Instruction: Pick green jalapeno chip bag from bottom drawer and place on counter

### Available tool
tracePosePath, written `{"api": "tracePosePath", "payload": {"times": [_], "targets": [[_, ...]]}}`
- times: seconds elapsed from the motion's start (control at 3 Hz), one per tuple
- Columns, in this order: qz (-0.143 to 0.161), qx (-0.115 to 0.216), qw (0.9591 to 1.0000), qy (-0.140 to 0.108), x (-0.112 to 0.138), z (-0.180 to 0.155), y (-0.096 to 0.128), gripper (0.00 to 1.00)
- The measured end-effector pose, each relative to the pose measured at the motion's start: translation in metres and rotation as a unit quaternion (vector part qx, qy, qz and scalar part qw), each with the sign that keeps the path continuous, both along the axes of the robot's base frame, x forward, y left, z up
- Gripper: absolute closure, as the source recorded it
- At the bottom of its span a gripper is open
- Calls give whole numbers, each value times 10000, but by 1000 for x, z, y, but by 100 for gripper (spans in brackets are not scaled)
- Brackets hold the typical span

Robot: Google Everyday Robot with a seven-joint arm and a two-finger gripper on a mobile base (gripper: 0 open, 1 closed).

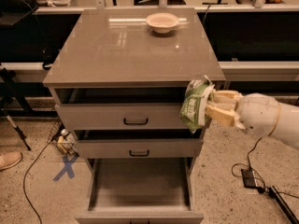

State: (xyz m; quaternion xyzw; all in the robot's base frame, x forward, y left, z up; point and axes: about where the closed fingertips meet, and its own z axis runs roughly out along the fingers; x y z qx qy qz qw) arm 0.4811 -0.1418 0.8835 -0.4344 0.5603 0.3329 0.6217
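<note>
My gripper (211,107) is shut on the green jalapeno chip bag (194,105), a crinkly green bag with white print. It holds the bag in the air at the cabinet's front right corner, just below the counter's edge and in front of the top drawer's right end. The counter (117,50) is a glossy grey-taupe top. The bottom drawer (140,190) is pulled out and its grey interior shows nothing inside. My white arm reaches in from the right.
A pale bowl (162,21) sits at the back of the counter. Two shallower drawers with black handles (136,122) are slightly open. Cables and a power brick (249,177) lie on the floor at right, a blue X mark (65,168) at left.
</note>
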Motion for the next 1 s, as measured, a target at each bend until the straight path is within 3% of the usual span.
{"api": "tracePosePath", "payload": {"times": [0.33,0.67,1.0], "targets": [[185,105,9983,-537,22,57,-4,100],[199,114,9941,-1057,54,108,-4,100],[-18,-44,9918,-1275,88,134,10,100]]}}
